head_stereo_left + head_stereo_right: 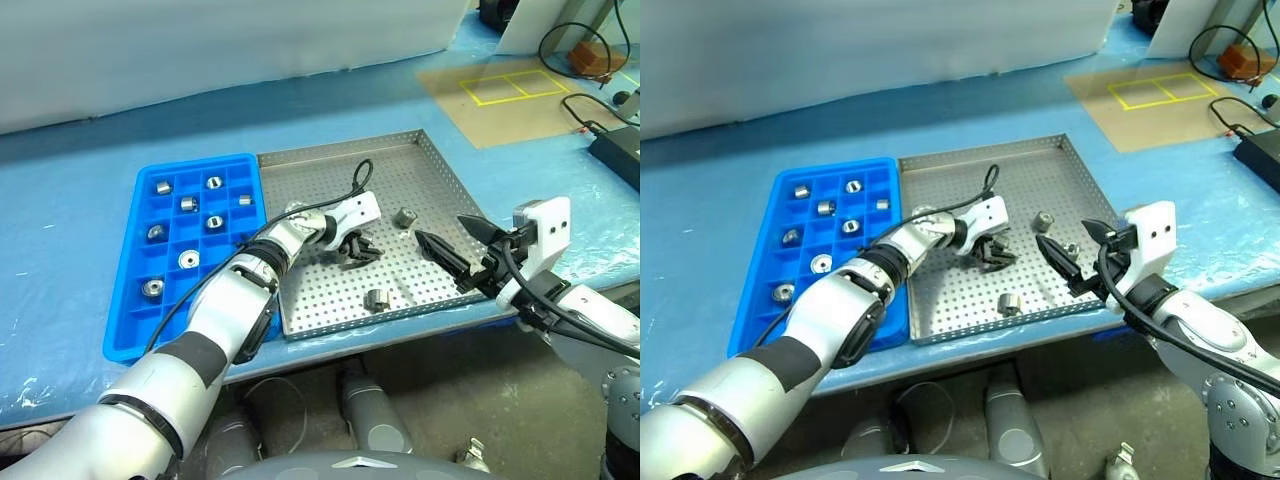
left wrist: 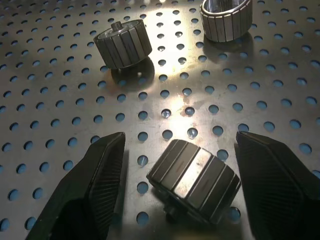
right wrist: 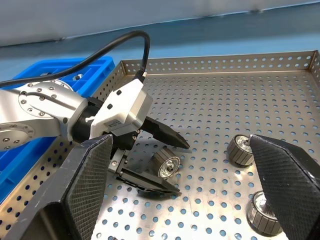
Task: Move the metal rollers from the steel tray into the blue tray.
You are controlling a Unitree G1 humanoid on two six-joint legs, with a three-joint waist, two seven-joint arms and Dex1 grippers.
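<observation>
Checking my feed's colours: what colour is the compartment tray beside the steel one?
Bright blue; the blue tray shows best in the left eye view.

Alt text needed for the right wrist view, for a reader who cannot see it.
The left gripper sits low on the perforated steel tray with its two black fingers open on either side of one metal roller, not yet closed on it. Two more rollers lie on the tray nearby, and a corner of the blue tray shows behind the arm.

A: What setting is shown?
B: A workshop or lab bench: blue protective sheeting, perforated steel tray, compartmented blue tray, loose cables, yellow tape marking at far right.
</observation>
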